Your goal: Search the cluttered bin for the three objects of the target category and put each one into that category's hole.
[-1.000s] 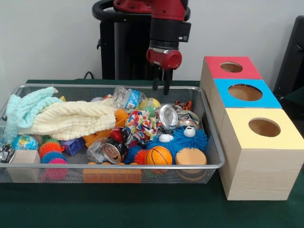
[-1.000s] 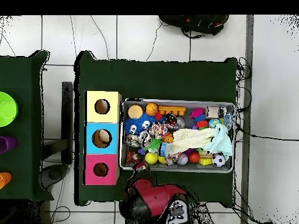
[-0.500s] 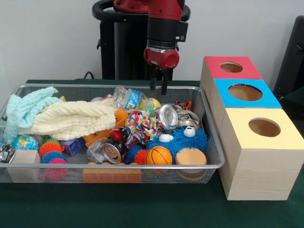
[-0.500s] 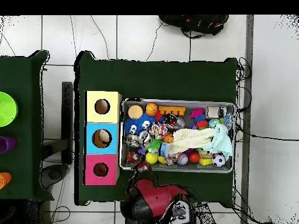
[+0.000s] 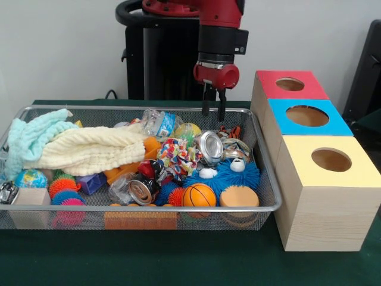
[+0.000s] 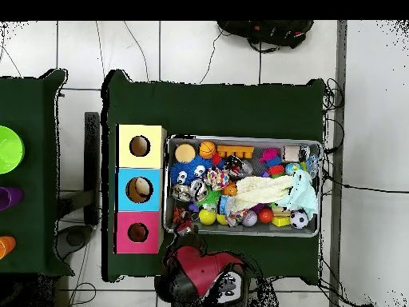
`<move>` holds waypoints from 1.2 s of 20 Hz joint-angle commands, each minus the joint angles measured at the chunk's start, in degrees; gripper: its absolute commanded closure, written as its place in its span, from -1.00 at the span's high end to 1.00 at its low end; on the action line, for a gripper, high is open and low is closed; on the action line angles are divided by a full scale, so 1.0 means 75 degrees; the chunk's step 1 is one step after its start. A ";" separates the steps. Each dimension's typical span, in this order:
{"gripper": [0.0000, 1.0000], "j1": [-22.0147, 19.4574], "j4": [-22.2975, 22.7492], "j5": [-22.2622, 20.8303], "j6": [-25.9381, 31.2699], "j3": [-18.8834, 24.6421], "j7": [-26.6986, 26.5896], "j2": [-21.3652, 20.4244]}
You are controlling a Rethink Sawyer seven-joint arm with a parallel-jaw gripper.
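Note:
The wire mesh bin (image 5: pixel 149 208) is full of toys; it also shows in the overhead view (image 6: pixel 256 234). My gripper (image 5: pixel 213 111) hangs open and empty above the bin's far right corner, near the red-topped box. In the overhead view my gripper (image 6: pixel 184 228) sits at the bin's edge nearest the base. The red box's hole (image 5: pixel 290 84) is dark and round, and it shows from above too (image 6: pixel 137 233). No duck shows clearly. An orange-yellow shape (image 5: pixel 151 146) pokes out beside the cream cloth (image 5: pixel 89 149); I cannot tell what it is.
Blue-topped (image 5: pixel 307 115) and yellow-topped (image 5: pixel 331 159) boxes stand in a row with the red one, right of the bin. In the bin lie a mint cloth (image 5: pixel 30 137), an orange basketball (image 5: pixel 199 195), a blue fuzzy toy (image 5: pixel 223 174), cans and spiky balls.
My gripper has moved to the right in the front view, toward the red-topped box, still open and empty. The bin's contents have not moved.

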 commanded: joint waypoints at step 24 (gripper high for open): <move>1.00 0.0993 -0.1300 -0.0397 -0.0229 0.0508 -0.0596 0.2002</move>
